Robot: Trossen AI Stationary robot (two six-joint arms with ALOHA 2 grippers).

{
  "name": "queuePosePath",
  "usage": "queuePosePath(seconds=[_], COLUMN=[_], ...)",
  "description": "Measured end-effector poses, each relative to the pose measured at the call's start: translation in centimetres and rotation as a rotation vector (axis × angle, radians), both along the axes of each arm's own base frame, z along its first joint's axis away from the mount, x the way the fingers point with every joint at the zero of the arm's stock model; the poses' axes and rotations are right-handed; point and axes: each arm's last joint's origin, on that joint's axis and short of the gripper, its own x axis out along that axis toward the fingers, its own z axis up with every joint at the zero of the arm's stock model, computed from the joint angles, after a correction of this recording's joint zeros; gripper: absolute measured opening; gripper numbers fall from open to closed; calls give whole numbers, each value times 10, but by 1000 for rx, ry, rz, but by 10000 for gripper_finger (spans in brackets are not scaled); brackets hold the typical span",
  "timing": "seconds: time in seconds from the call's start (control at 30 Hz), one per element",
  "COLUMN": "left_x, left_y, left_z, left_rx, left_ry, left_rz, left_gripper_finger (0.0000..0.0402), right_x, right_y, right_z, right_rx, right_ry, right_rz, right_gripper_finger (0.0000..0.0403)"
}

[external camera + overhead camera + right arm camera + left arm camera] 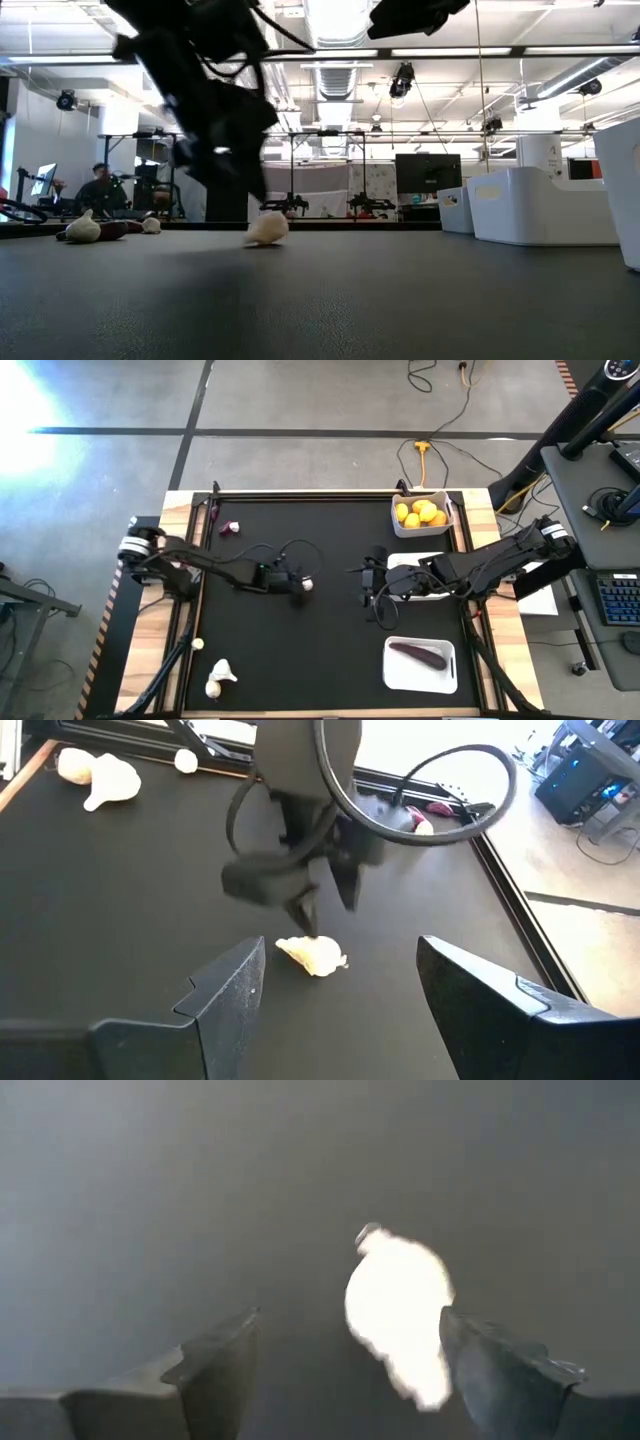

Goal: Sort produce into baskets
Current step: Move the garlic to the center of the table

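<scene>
Garlic bulb (307,585) seen lying on black mat (330,650) near table centre, between spread fingers of left gripper (345,1355), not pinched. Right gripper (340,980) held just beside, jaws spread, empty. Lemons (420,512) contained in far basket (447,525).

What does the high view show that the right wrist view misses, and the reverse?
Only the high view shows the three baskets: lemons in the far basket, an eggplant in the near basket. Only the right wrist view shows the open right gripper up close. Both show the open left gripper above a garlic bulb mid-table, and spare garlic at the table's edge.
</scene>
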Motion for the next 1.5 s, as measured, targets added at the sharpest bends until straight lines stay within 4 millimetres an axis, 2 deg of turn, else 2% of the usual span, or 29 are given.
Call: queuePosePath(seconds=[0.3,0.53,0.83,1.1,1.3,1.5], left_x=[-58,-94,-119,-125,-131,-127], left_y=[-25,-28,-22,-19,-15,-14], left_z=[25,28,-3,-36,-42,-43], left_rx=[-54,-12,-14,-51,13,29], left_ry=[192,357,433,312,250,183], left_rz=[173,430,571,570,617,621], left_gripper_finger=[281,276,276,276,267,223], right_x=[0,1,1,1,2,3], right_y=[0,0,0,0,1,1], right_z=[0,2,1,2,3,3], right_rx=[-4,1,0,-10,-4,-13], right_ry=[-4,-26,-29,-30,-53,-54], right_rz=[3,4,4,10,10,15], right_gripper_finger=[251,255,250,254,249,252])
